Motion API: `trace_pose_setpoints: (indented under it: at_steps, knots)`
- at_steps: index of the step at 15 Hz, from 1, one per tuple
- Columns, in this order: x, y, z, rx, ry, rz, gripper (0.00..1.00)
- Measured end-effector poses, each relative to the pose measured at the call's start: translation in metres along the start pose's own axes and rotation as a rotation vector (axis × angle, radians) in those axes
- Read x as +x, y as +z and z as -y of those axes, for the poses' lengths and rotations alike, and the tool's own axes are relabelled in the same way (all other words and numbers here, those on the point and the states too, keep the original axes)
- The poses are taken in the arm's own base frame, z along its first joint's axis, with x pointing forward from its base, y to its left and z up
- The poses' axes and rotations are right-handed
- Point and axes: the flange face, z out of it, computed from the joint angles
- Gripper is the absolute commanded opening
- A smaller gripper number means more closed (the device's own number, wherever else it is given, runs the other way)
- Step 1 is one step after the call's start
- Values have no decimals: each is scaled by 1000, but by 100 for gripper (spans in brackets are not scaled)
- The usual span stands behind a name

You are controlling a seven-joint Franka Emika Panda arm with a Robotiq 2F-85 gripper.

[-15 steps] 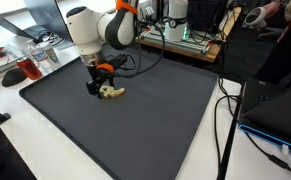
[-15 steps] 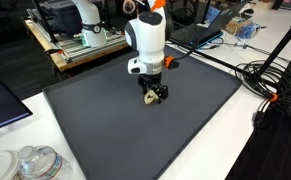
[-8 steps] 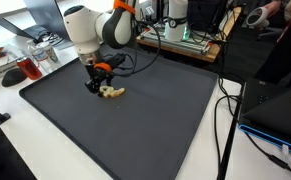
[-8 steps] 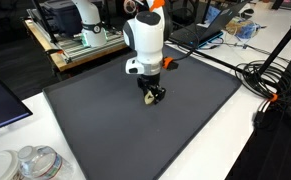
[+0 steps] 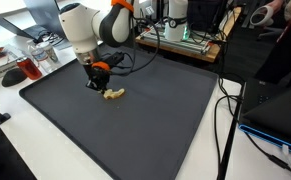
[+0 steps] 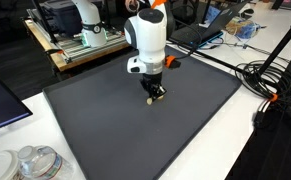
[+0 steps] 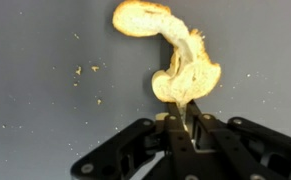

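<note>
My fingers (image 7: 175, 136) are black. The bread piece (image 7: 181, 62) is golden-yellow with paler patches; the mat (image 7: 35, 120) is dark grey, flecked with yellow crumbs (image 7: 79, 70).

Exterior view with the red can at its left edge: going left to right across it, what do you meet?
red can → claw → pastry piece → cables hanging off the mat's right edge

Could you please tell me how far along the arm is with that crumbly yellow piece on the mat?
Done: the gripper sits at the crumbly piece, jaws closed on its near edge in the wrist view. In hand: that pinch. Left: likely the lift; the piece lies on the mat in an exterior view.
</note>
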Motion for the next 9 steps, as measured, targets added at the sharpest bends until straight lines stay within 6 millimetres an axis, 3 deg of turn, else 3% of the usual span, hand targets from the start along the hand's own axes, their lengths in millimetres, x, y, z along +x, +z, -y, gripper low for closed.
trace_pose_setpoints:
  at_steps: [9]
  knots:
    - [-18,0,4,-9,-39,-5,2]
